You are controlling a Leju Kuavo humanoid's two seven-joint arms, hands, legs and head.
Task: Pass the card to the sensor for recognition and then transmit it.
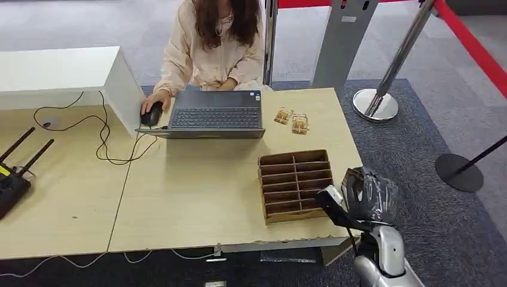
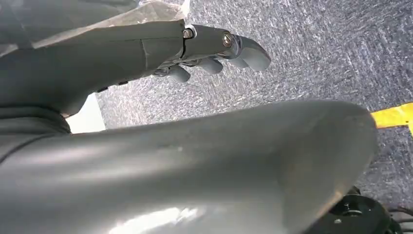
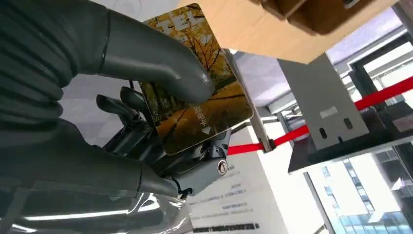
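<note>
Up close in the right wrist view, the right hand [image 3: 146, 122] holds a card [image 3: 197, 92] printed with golden autumn trees, pinched between the thick grey thumb and the darker fingers [image 3: 122, 105] behind it. In the head view that hand [image 1: 365, 194], wrapped in clear plastic, hangs just off the tabletop's near right corner, beside a brown cardboard tray [image 1: 294, 184] split into slots. Two more cards [image 1: 292, 119] lie flat toward the far right edge of the table [image 1: 197, 197], near an open laptop [image 1: 212, 113]. A person [image 1: 212, 42] sits at the far edge, one hand on a black mouse [image 1: 152, 113]. A black router [image 1: 12, 179] with antennas sits at the left edge. In the left wrist view, the left hand [image 2: 204, 48] hangs over grey carpet, holding nothing, its fingers loosely curled and apart.
</note>
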